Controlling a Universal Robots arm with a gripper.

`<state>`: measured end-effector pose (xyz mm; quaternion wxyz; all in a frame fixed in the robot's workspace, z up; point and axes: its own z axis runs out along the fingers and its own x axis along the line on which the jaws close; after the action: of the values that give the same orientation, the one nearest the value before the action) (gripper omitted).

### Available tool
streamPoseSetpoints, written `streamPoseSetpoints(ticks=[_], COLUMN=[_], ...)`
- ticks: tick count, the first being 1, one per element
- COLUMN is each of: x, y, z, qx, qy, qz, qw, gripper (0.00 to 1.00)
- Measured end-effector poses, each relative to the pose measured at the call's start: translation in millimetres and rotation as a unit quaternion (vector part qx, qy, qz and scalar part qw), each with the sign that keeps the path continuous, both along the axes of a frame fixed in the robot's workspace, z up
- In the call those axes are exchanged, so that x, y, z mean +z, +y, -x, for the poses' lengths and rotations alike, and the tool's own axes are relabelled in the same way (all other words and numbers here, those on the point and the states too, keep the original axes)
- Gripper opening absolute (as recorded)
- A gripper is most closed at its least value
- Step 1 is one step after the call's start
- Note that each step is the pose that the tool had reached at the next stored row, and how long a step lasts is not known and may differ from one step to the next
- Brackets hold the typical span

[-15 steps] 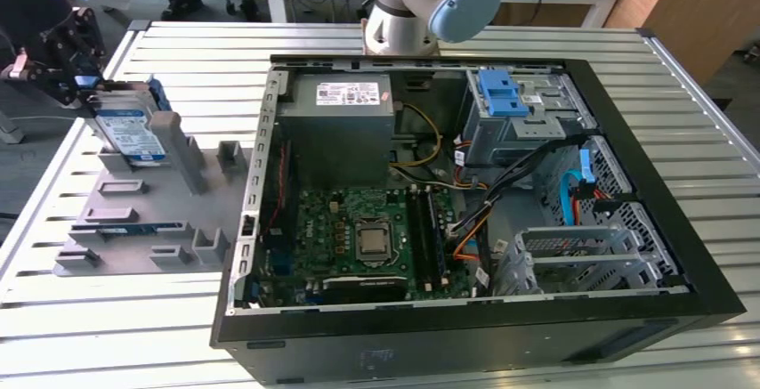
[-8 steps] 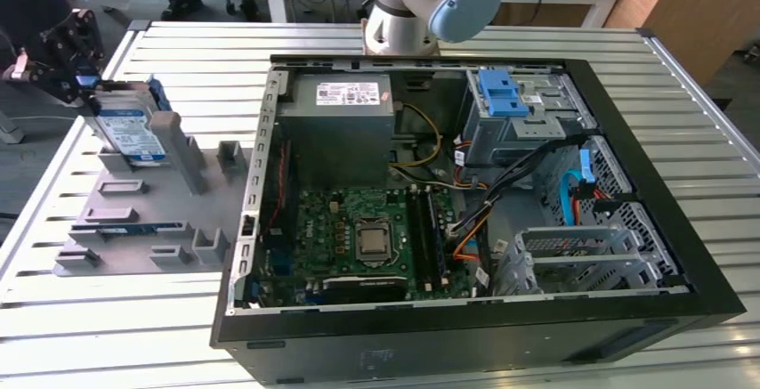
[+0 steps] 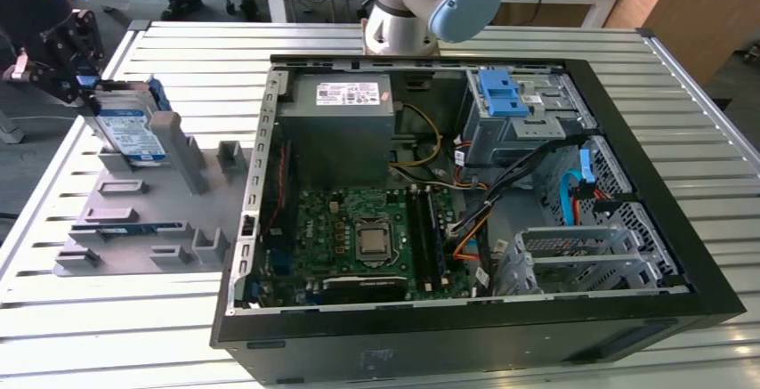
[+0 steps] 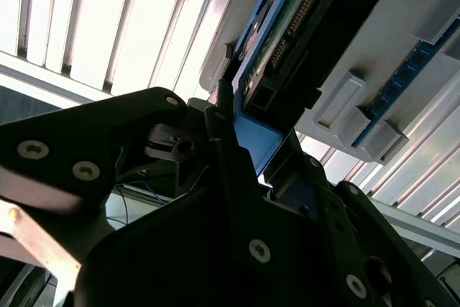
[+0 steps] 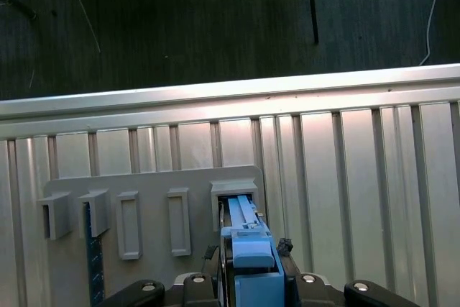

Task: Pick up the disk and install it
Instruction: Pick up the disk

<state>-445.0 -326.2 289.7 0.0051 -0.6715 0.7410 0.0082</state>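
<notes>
We are working on the pick-up step. The gripper (image 3: 81, 82) is clamping its jaws on the blue-framed upper edge of the disk (image 3: 128, 128). The disk is standing tilted in a slot of the grey holder (image 3: 142, 220), at about nine o'clock from the open computer case (image 3: 475, 344) in the exterior view. We are judging that lifting calls for a straight pull along the slot, without binding.

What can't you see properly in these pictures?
Disk: in the exterior view, its lower end is hidden inside the grey holder.
Disk's near end: in the second wrist view, the gripper covers it.
Arm: the exterior view's top edge cuts it off.
</notes>
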Motion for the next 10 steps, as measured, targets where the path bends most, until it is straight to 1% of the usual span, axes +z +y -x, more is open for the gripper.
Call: streamPoseSetpoints(ticks=[4, 5, 10], x=[0.0, 0.0, 0.0], y=[0.0, 0.0, 0.0], z=[0.0, 0.0, 0.0], qx=[0.0, 0.0, 0.0], qy=[0.0, 0.0, 0.0], qz=[0.0, 0.0, 0.0], qw=[1.0, 1.0, 1.0], gripper=[0.4, 0.37, 0.37])
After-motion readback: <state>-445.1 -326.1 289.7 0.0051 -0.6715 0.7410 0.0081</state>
